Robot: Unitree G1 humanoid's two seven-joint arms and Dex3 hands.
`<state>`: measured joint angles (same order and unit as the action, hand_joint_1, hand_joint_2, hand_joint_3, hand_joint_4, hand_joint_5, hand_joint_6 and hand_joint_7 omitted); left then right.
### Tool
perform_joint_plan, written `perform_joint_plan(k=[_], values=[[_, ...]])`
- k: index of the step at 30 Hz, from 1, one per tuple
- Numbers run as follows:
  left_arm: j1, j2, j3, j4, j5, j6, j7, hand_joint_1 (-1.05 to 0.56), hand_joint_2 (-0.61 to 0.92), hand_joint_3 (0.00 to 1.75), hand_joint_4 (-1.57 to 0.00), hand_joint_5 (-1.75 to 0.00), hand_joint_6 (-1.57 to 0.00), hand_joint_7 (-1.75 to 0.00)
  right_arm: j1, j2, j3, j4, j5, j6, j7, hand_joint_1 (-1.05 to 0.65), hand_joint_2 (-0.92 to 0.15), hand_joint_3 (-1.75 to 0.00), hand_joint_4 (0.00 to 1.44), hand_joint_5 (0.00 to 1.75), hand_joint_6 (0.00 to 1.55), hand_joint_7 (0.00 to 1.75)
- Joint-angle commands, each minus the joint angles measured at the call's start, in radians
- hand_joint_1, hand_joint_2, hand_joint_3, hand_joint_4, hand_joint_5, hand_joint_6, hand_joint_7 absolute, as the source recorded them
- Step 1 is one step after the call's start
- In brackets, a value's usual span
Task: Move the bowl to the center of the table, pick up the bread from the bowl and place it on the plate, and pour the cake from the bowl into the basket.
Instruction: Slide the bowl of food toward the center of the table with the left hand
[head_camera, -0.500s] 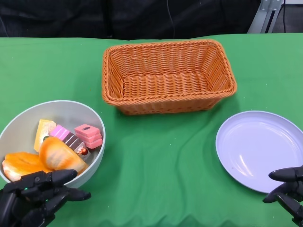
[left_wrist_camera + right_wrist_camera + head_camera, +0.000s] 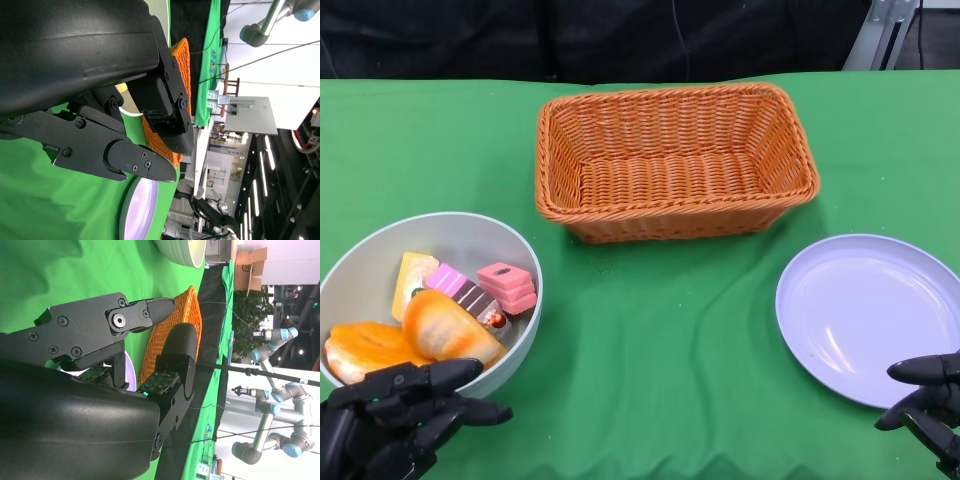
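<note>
A grey bowl [image 2: 510,250] stands at the table's near left. It holds two orange bread pieces [image 2: 445,335], a pink cake [image 2: 507,286], a striped cake and a yellow one. My left hand [image 2: 395,415] hovers at the bowl's near rim, fingers apart, holding nothing. A lilac plate [image 2: 870,315] lies at the near right, and my right hand [image 2: 930,400] sits just beyond its near edge, fingers spread and empty. The wicker basket [image 2: 675,160] stands empty at the back centre. The basket [image 2: 172,335] and the bowl [image 2: 182,250] also show past the fingers in the right wrist view.
A green cloth [image 2: 660,340] covers the table, with open cloth between bowl and plate. A dark backdrop runs behind the far edge. The left wrist view shows the basket [image 2: 172,145] and the plate [image 2: 140,210] beyond my fingers.
</note>
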<state>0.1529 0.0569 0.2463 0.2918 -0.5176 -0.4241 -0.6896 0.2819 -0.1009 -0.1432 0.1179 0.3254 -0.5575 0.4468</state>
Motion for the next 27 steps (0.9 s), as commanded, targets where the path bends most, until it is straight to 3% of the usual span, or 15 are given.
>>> perform_joint_plan(k=[1,18,27], values=[[-0.01,0.007,0.011,0.016,0.0,-0.018,-0.01,-0.43,0.92,0.03,-0.98,-0.5,-1.12,0.0,-0.005,-0.006,-0.011,0.009,0.001,-0.007,-0.002,-0.3,-0.92,-0.12,0.72,1.25,0.68,0.79],[-0.013,0.012,0.012,0.027,0.01,-0.036,-0.007,-0.45,0.92,0.03,-0.99,-0.5,-1.13,-0.01,-0.012,-0.007,-0.011,0.027,-0.002,-0.025,0.004,-0.31,-0.92,-0.13,0.73,1.25,0.68,0.79],[0.006,-0.002,0.013,-0.084,0.005,-0.009,0.051,-0.48,0.92,0.01,-1.0,-0.49,-1.14,0.0,-0.019,-0.009,-0.014,0.037,0.01,-0.019,0.016,-0.3,-0.92,-0.13,0.73,1.25,0.68,0.8]])
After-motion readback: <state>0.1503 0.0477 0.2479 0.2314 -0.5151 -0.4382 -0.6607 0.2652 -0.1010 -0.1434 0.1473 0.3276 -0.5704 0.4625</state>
